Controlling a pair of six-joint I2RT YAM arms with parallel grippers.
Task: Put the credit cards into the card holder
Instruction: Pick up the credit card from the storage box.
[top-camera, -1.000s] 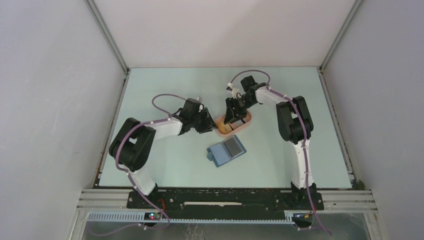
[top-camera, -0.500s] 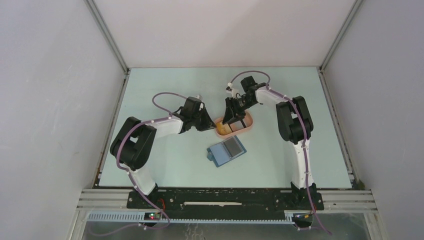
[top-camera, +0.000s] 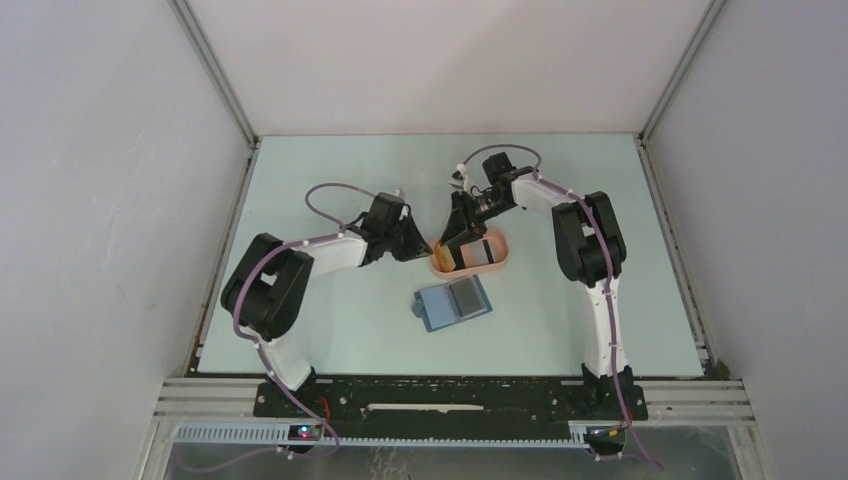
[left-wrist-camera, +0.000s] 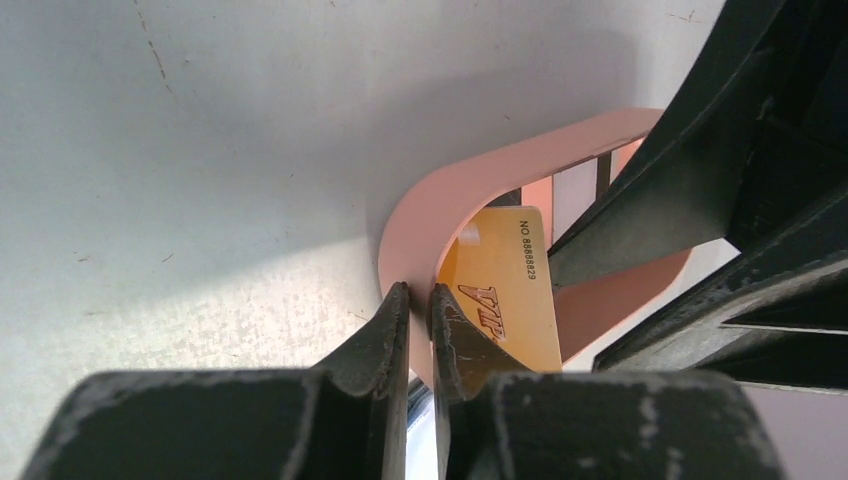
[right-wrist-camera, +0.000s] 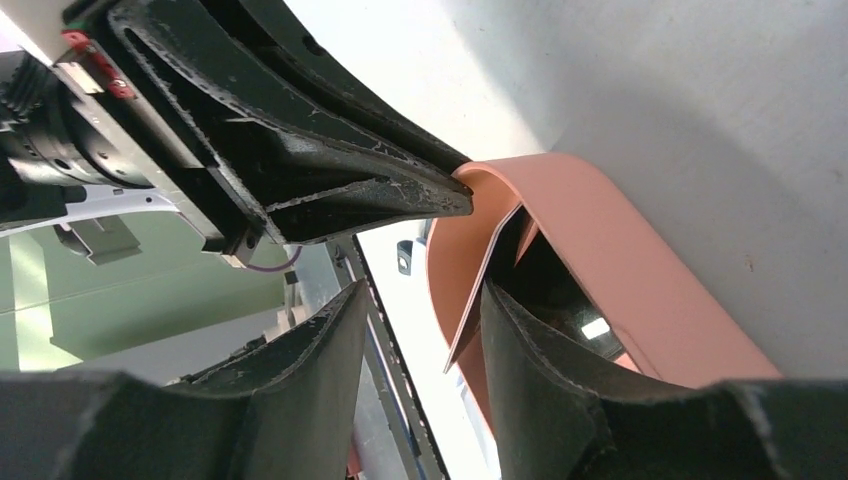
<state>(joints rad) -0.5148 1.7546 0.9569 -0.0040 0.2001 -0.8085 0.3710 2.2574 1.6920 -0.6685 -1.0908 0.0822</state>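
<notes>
The peach-pink tray (left-wrist-camera: 440, 195) sits near the middle of the counter (top-camera: 330, 180), its long side running roughly parallel to the near edge. The left claw (left-wrist-camera: 418, 292) is at the tray's left end, closed on the rim. The pink wall is pinched between its two fingers (left-wrist-camera: 385, 340), one outside the tray and one inside.

An orange-yellow card (left-wrist-camera: 505, 290) stands tilted inside that end of the tray, just beside the inner finger. Its printed face, with gold lettering and a number, shows in the left wrist view.

The right claw (right-wrist-camera: 425, 292) hangs over the same end from the far side, its jaws apart and straddling this card edge-on. In the right wrist view one finger (right-wrist-camera: 540, 360) lies close against the card, and whether it touches cannot be told. The other finger (right-wrist-camera: 320, 350) is clear of it with a gap between, so the card is not gripped. The tips of the two claws are very near each other above the rim.

Dark cards (right-wrist-camera: 560, 300) lie in the tray behind the standing one, glossy and partly hidden, so their number cannot be made out.

The wallet (top-camera: 437, 312) lies open on the counter between the tray and the near edge, apart from both claws and turned slightly askew. A dark card (top-camera: 466, 296) rests on its right half.
</notes>
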